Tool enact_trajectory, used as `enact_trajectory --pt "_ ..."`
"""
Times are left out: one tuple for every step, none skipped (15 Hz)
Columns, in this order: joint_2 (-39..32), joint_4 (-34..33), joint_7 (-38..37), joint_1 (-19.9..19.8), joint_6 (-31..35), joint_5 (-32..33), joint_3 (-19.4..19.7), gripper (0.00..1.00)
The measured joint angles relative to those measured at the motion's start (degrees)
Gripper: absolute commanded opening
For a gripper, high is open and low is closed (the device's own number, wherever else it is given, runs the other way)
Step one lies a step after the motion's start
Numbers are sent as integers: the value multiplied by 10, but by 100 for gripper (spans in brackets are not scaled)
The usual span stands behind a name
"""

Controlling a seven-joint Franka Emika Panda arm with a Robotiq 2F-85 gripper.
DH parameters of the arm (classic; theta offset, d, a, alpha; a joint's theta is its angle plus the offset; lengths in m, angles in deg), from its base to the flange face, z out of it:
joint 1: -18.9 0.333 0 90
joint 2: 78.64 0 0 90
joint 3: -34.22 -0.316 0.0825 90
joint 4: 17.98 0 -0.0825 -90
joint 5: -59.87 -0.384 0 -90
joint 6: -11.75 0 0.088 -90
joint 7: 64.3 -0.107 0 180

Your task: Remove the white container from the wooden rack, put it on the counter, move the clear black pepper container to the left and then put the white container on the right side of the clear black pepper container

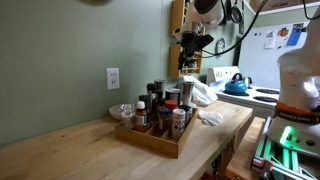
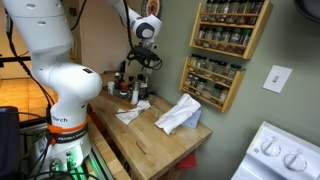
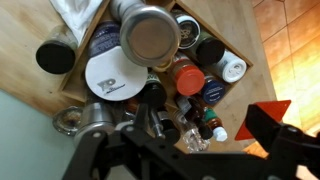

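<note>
The jaws are wide open, though they show only as dark shapes. Nothing seems to be held in them. The gripper (image 1: 191,58) hangs in the air over the wooden rack (image 1: 150,141), not touching any bottle.

In the wrist view the gripper's dark frame fills the 6 o'clock edge, and the bottle tops sit past it. A red cap (image 3: 188,77) is near the middle. A big white lid (image 3: 113,75) is at 9 o'clock and a shiny metal lid (image 3: 150,35) is at 12 o'clock. The white container (image 3: 233,68) is in the rack, in the corner at 2 o'clock, just beside dark-capped bottles.

The rack rests on the counter (image 1: 60,150). A crumpled white cloth (image 2: 178,117) lies on the counter, right beside the rack. A wooden spice shelf (image 2: 225,45) hangs on the green wall. A blue kettle (image 1: 235,87) sits far behind the rack.
</note>
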Motion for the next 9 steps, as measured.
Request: enact_trajectory --pt "-8 -7 1 0 -2 -2 -1 100" --pt "-11 -11 3 0 -4 -3 0 100" --pt "-11 -12 4 -1 -5 -4 0 100" --pt "-11 -12 4 -1 -8 -4 0 100" --pt "-11 -13 5 -1 -9 -4 0 100" --pt "-11 -13 4 -8 -9 -6 -8 100" --pt "-12 -13 -7 -19 -9 -7 -22 100" --pt "-12 -13 -28 -28 -9 -8 -39 100" --pt "-13 -13 -55 -34 -9 -8 -57 100"
